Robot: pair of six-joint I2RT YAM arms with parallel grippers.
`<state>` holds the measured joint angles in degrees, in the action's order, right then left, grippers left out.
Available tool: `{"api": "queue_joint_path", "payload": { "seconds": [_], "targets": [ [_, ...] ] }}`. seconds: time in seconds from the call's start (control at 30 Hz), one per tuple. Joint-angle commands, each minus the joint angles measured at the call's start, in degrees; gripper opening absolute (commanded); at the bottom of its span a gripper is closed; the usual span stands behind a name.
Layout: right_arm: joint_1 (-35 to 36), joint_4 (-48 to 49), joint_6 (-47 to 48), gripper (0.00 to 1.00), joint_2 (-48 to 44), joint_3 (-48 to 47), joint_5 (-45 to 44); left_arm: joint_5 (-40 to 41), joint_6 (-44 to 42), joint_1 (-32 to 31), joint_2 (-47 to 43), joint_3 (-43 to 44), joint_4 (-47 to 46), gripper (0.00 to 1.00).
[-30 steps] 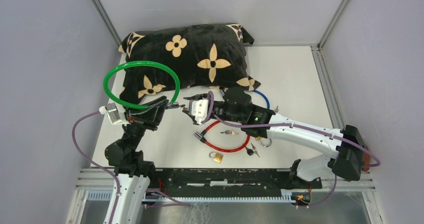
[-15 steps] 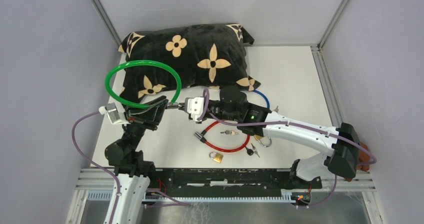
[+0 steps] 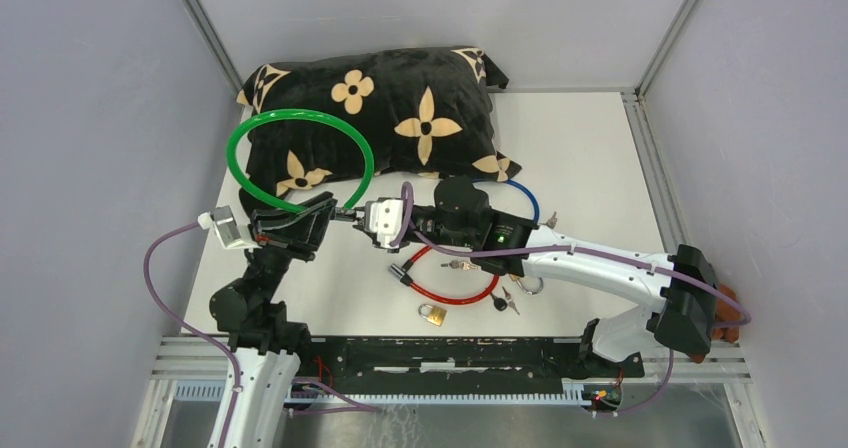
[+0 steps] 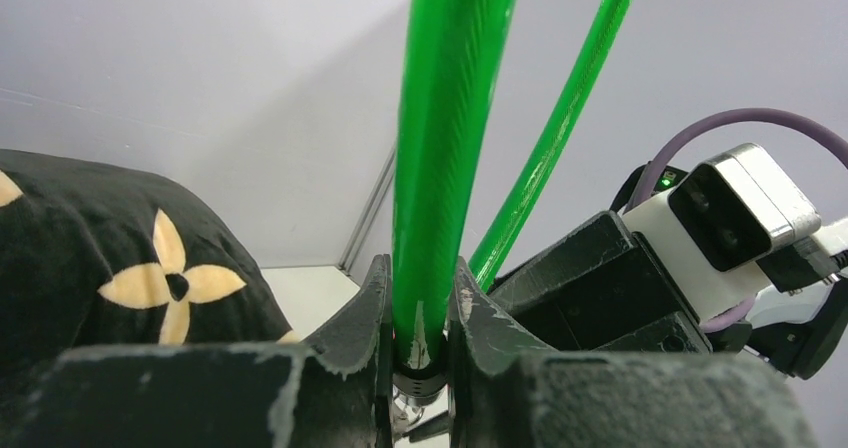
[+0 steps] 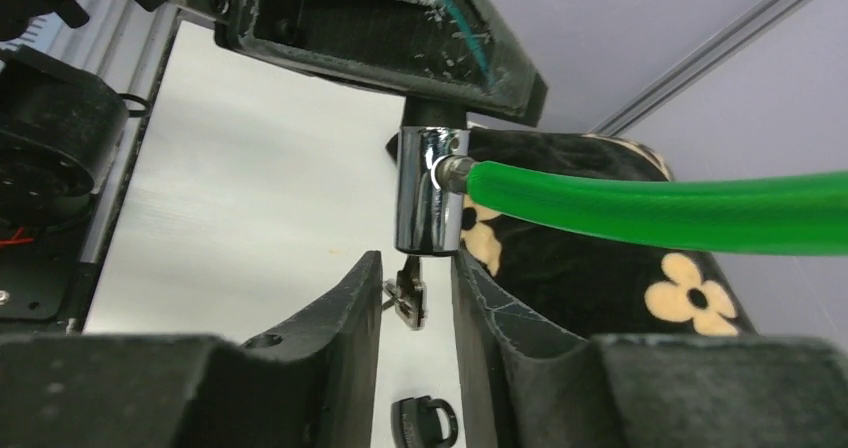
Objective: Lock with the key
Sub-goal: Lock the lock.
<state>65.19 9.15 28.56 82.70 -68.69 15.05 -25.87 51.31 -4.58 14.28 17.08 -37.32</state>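
Two-armed over the bench (image 3: pixel 590 168): clamped tight with the left end effector (image 4: pixel 420 273) on the green cable lock (image 4: pixel 445 118) just above its chrome cylinder (image 5: pixel 428 193), raised beside the pillow (image 3: pixel 380 108). Set narrow with the right end effector (image 5: pixel 414 265) around the key (image 5: pixel 406 298), right under that cylinder; cannot tell whether actually pinching it. Down on the bench: red cable lock (image 3: pixel 450 293), padlock (image 3: pixel 432 314).

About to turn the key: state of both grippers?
Left gripper: closed on green cable.
Right gripper: straddling the key; grip cannot be told.
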Motion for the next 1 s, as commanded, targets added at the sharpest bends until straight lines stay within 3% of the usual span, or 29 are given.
{"api": "queue_joint_path", "payload": {
  "seconds": [0.0, 0.07, 0.17, 0.27, 0.37, 0.5, 0.57, 0.67, 0.73, 0.77, 0.97],
  "targets": [
    [0.07, 4.98, -0.03, 0.48, -2.07, -1.25, -2.83, 0.03, -1.48, 0.18, -1.25, 1.02, -2.91, 0.02],
    [-0.08, 5.80, -0.74, 0.61, -3.14, 0.32, -3.47, 0.19, -2.09, 0.18, -1.51, 1.18, -3.87, 0.02],
    [-1.05, 8.04, -4.15, 0.69, -4.03, 1.79, -1.05, -0.20, -3.31, 0.23, -1.71, 1.13, -4.76, 0.02],
    [-3.07, 10.89, -11.73, 0.71, -3.92, 1.00, 5.13, -0.93, -3.96, 0.22, -1.76, 0.87, -4.87, 0.02],
    [-6.86, 20.40, -24.07, 0.71, -3.37, 1.75, 15.08, -1.52, -4.32, 0.27, -2.05, 0.68, -4.87, 0.02],
    [-7.27, 25.76, -31.46, 0.70, -0.13, -1.40, 20.83, -1.72, -4.12, 0.21, -1.90, 0.50, -4.87, 0.02],
    [-7.27, 27.38, -34.15, 0.63, 1.46, -2.82, 20.82, -2.10, -4.03, 0.23, -1.80, 0.42, -4.91, 0.02],
    [-7.36, 27.66, -35.28, 0.23, 2.78, -4.57, 19.93, -2.43, -4.02, 0.25, -2.01, 0.34, -4.57, 0.02],
    [-7.44, 28.51, -36.12, 0.04, 2.82, -4.81, 19.92, -2.15, -4.26, 0.23, -2.30, 0.12, -3.75, 0.02],
    [-7.71, 28.89, -36.81, 0.00, 2.61, -4.81, 20.02, -1.95, -4.35, 0.27, -2.47, 0.00, -3.24, 0.02],
    [-10.16, 33.44, -41.93, 0.00, 0.34, -4.49, 22.01, -1.88, -5.78, 0.44, -3.27, -1.27, -0.67, 0.02]
  ]
}}
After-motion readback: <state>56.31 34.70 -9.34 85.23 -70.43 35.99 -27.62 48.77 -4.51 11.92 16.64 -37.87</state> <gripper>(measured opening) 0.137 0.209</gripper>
